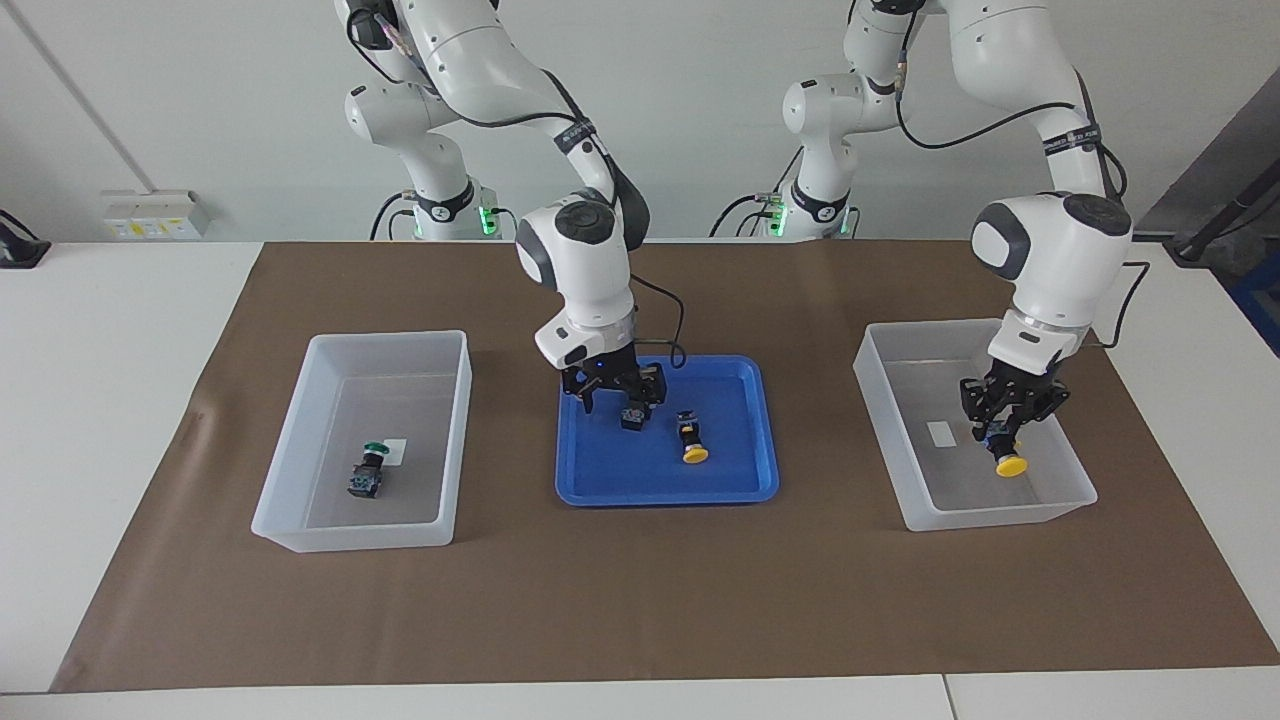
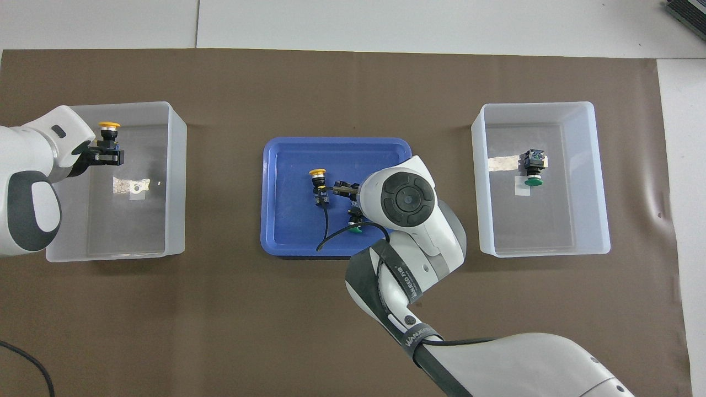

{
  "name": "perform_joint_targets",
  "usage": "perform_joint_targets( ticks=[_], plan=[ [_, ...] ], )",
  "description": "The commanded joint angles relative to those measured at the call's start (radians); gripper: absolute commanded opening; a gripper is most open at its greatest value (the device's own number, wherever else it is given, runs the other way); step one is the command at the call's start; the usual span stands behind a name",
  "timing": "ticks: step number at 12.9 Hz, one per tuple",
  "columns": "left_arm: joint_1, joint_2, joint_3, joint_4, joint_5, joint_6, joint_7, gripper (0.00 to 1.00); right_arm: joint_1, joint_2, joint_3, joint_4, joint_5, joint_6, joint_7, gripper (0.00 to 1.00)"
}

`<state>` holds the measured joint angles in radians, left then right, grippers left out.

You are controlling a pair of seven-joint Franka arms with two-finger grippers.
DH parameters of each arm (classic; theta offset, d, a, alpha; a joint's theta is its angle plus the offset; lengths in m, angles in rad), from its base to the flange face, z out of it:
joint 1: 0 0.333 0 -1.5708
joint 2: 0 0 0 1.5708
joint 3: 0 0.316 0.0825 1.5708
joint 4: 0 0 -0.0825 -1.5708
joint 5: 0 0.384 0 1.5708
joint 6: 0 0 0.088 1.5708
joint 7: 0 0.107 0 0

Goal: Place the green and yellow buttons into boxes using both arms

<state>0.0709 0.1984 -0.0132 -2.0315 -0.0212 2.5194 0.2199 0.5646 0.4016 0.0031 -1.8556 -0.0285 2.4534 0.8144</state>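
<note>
Four buttons: one green button (image 1: 366,477) lies in the box (image 1: 300,440) at the right arm's end.
Left gripper (image 1: 1006,443): fingers clamped on a yellow button's (image 1: 1009,464) black body, cap sideways, inside the other box (image 1: 1040,510).
Right gripper (image 1: 616,396): fingers spread wide, nearing the second green button (image 1: 634,413) in the blue tray (image 1: 740,480).
Beside those fingers: another yellow button (image 1: 692,441).
Handling: probably light, rigid, slick-capped; the square black body grips best.

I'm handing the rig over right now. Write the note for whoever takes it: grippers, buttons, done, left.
Left gripper: shut on a yellow button, inside the box at its end, not released.
Right gripper: open, nearing the green button in the blue tray.
Done: one green button lies in the other box.
Left: release the yellow, box the tray's green button and second yellow button.
</note>
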Motion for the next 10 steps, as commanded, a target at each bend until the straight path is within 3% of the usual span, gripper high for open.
perform_joint_targets(
  ticks=[1,3,4,6,7,8,9,10],
  plan=[
    [-0.016,0.044,0.003,-0.004,-0.003,0.063,0.019,0.00,0.015,0.033,-0.005,0.015,-0.050,0.004,0.020,1.00],
    [-0.039,0.088,0.004,-0.001,-0.003,0.114,0.013,0.00,0.027,0.037,-0.005,0.007,-0.059,0.003,0.020,0.97],
    [-0.049,0.113,0.004,0.004,-0.003,0.130,0.009,0.01,0.032,0.039,-0.005,0.004,-0.059,0.003,0.020,0.73],
    [-0.045,0.136,0.004,0.002,-0.003,0.183,0.003,0.13,0.044,0.040,-0.005,0.004,-0.056,-0.005,0.060,0.01],
    [-0.039,0.138,0.004,0.004,-0.003,0.205,0.001,0.37,0.043,0.040,-0.005,0.006,-0.056,-0.005,0.090,0.00],
    [-0.037,0.141,0.004,0.004,-0.003,0.240,0.002,0.88,0.043,0.040,-0.003,0.009,-0.056,-0.007,0.092,0.00],
    [-0.036,0.144,0.004,0.007,-0.003,0.252,0.002,1.00,0.040,0.039,-0.005,0.015,-0.056,-0.010,0.086,0.00],
    [-0.039,0.145,0.004,0.011,-0.003,0.249,0.002,1.00,0.034,0.037,-0.005,0.019,-0.057,-0.017,0.077,0.00]
  ],
)
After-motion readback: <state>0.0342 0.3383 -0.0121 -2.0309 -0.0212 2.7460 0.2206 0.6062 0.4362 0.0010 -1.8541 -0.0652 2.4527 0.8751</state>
